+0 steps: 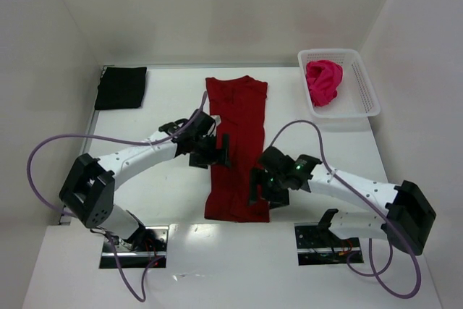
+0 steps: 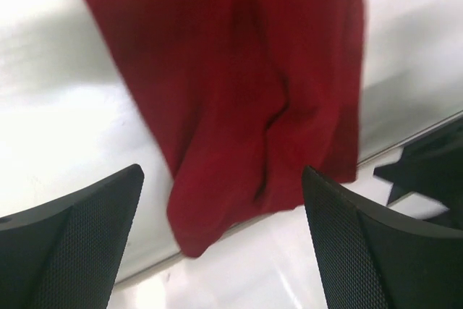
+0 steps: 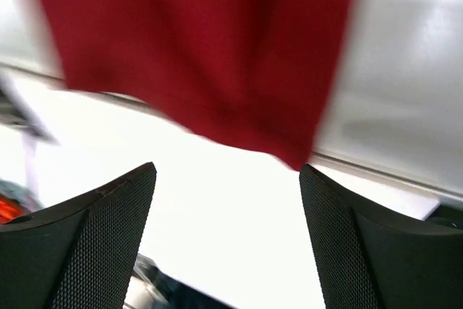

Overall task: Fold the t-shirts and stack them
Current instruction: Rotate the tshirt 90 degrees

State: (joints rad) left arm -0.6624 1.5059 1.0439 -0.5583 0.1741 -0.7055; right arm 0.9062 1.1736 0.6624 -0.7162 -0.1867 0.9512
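The left gripper (image 2: 222, 171) and right gripper (image 3: 228, 168) are hovering wide open and empty, flanking the crimson t-shirt (image 1: 242, 117) lying lengthwise on the table (image 1: 166, 200). The cloth is limp and light, probably needing pinching at its near hem corners.

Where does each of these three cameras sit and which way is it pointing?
Top external: above, behind the arms, looking down at the table; both arms show.
Left wrist: on the left arm, facing the red t-shirt; its open fingers show.
Right wrist: on the right arm, facing that shirt's edge; its open fingers show.
Shared: all three see the red t-shirt.
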